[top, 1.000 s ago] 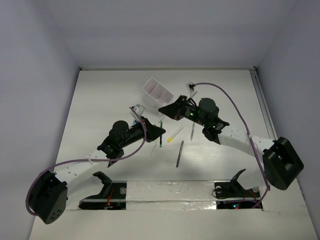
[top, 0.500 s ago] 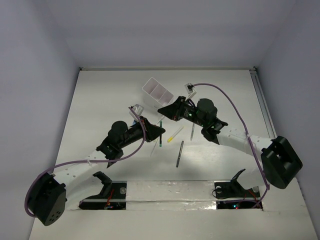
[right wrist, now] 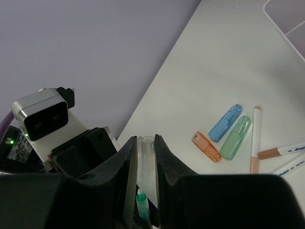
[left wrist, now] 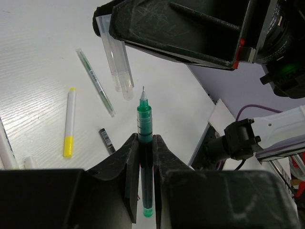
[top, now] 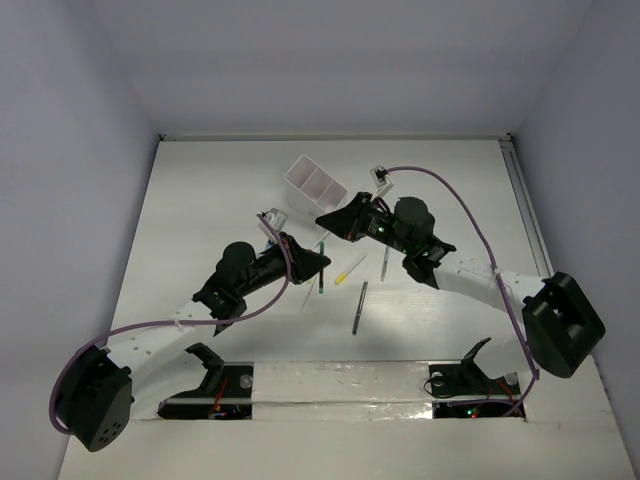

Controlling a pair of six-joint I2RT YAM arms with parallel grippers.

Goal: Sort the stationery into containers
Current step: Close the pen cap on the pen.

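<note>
Left wrist: left hand (left wrist: 145, 140) pinching green pen (left wrist: 144, 119), tip near right hand (right wrist: 145, 143)'s pinched clear cap (left wrist: 119, 67)

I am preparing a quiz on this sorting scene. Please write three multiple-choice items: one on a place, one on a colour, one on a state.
1. The short chunky pieces lie: A in the white box; B on the table; C stacked upright.
2. The pen in the left tool is: A green; B yellow; C white.
3. The right tool is: A open, empty; B shut on a yellow pen; C shut on a clear cap.
Key: 1 B, tabletop lies under them; 2 A, its barrel is green; 3 C, the cap sits between the fingers.
</note>
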